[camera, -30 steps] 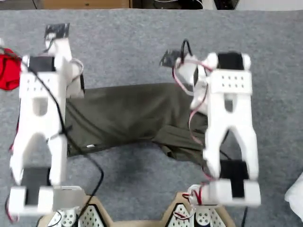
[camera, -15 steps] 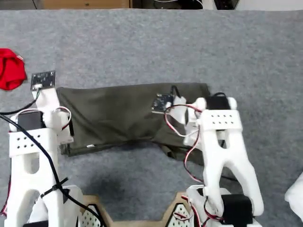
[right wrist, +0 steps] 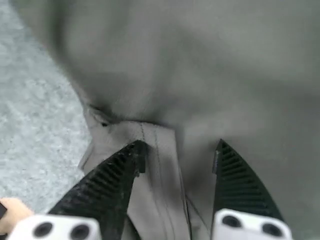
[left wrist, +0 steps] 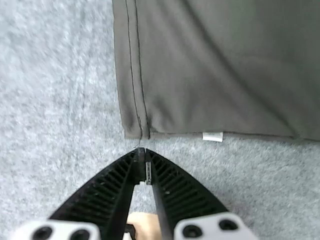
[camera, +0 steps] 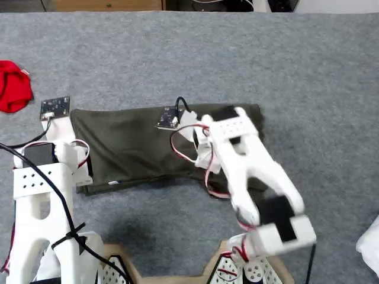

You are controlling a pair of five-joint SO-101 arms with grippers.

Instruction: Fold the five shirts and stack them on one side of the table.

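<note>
— Where is the olive shirt [camera: 130, 142]?
— From above, it lies flat across the middle of the grey table [camera: 296, 59]. A red cloth [camera: 13, 86] sits at the far left edge.
— And the fingers?
— The left wrist view has the left gripper [left wrist: 141, 152] clenched on nothing, its tips just off the shirt's near left corner, near a white tag [left wrist: 212, 136]. The right wrist view has the right gripper [right wrist: 180, 148] spread wide over the fabric.

Red cloth [camera: 14, 87] — partly beyond the edge

one olive shirt [camera: 136, 142], one red cloth [camera: 13, 87], two arms [camera: 41, 189] [camera: 249, 165]
</note>
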